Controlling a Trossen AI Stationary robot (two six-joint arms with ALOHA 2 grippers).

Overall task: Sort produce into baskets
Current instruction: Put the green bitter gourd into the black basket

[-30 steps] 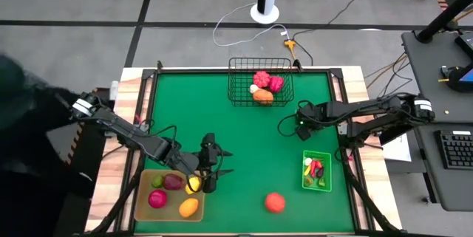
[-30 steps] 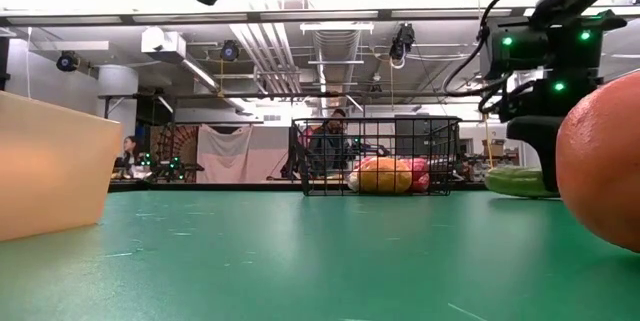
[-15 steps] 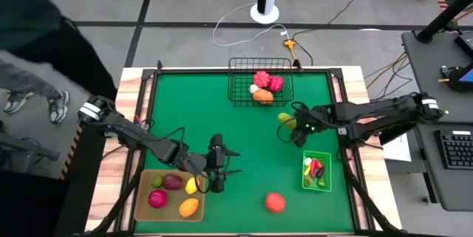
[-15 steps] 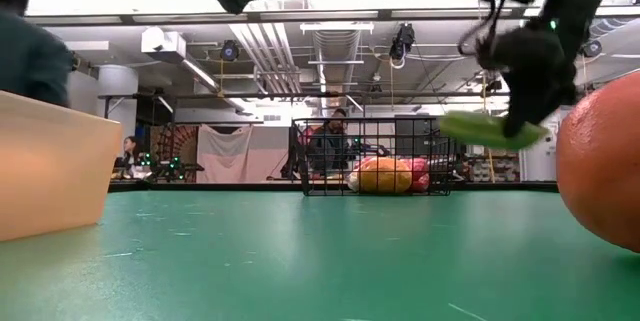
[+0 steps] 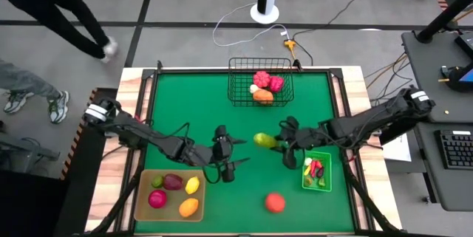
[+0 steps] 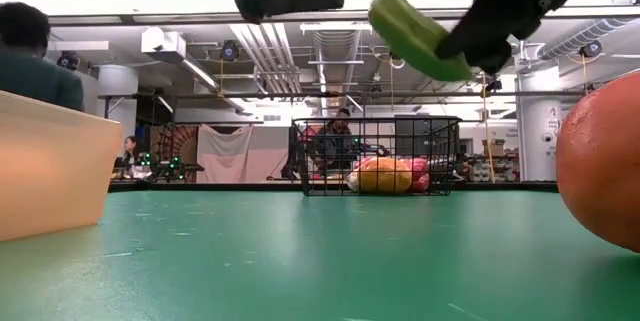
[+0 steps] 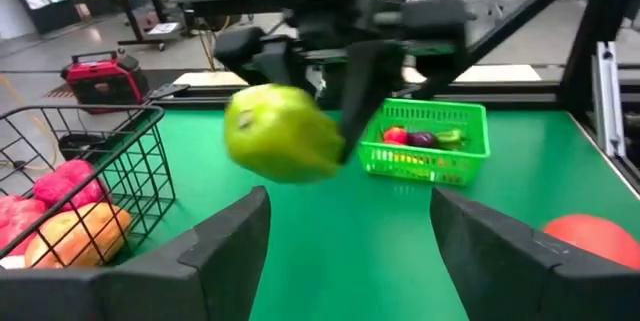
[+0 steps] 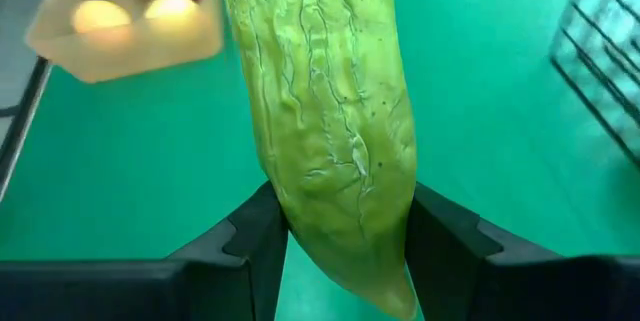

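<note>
My right gripper [image 5: 280,142] is shut on a wrinkled green vegetable [image 5: 263,139] and carries it above the middle of the table; the low view shows that vegetable [image 6: 415,36] tilted in the air. My left gripper [image 5: 240,152] stands open and empty just left of it, fingers pointing at it [image 7: 285,131]. The black wire basket [image 5: 260,82] at the far edge holds pink and orange pieces. The tan tray [image 5: 144,200] at the near left holds several fruits. The green bin [image 5: 318,170] at the right holds small pieces. A red-orange fruit [image 5: 275,202] lies on the table. My right gripper pinches the green vegetable between its two fingers [image 8: 255,236], on its two sides close to the tapered end [image 8: 385,261]. It comes from the table's right, slanting down. The vegetable runs on forward past the fingertips, toward the table's left, lifted clear and tilted.
Green table surface lies open between the tray and the bin, around the red-orange fruit. The wire basket's wall [image 7: 100,161] stands to the far side. A person walks on the floor beyond the table's far left corner [image 5: 66,15].
My right gripper has risen and swung from the far right toward the table's middle and near edge, turning as it went. It has lifted the green vegetable off the table. My left gripper has moved from over the tan tray toward the table's right.
</note>
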